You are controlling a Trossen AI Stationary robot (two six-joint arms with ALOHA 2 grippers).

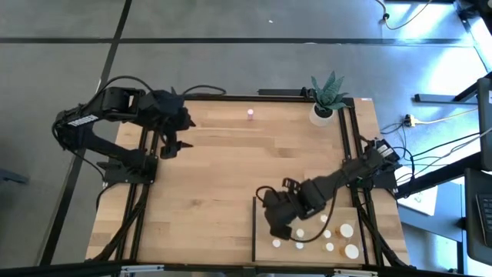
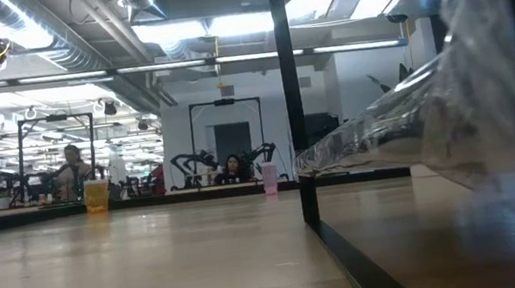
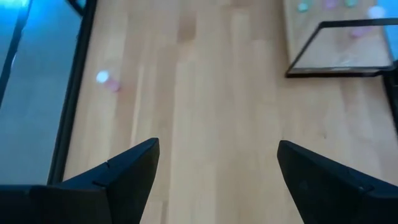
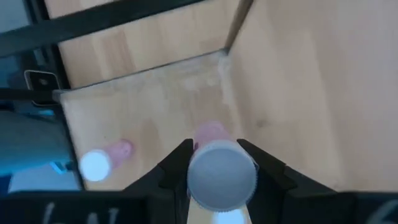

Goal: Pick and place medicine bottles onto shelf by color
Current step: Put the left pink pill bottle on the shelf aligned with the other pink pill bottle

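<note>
Right now my right hand point(image 4: 214, 163) is clamped on a pink bottle point(image 4: 219, 171) with a white cap, held over the shelf point(image 4: 155, 99), near its dark upright edge point(image 1: 254, 228). To do this well, I would lower it straight down beside the other pink bottle point(image 4: 106, 158) standing on the panel, keeping it upright and clear of that neighbour, and let go only once the base sits flat. Farther off, my left hand point(image 3: 214, 168) waits spread wide above the desk point(image 1: 207, 177), and one more pink bottle point(image 1: 250, 115) stands near the far edge.
</note>
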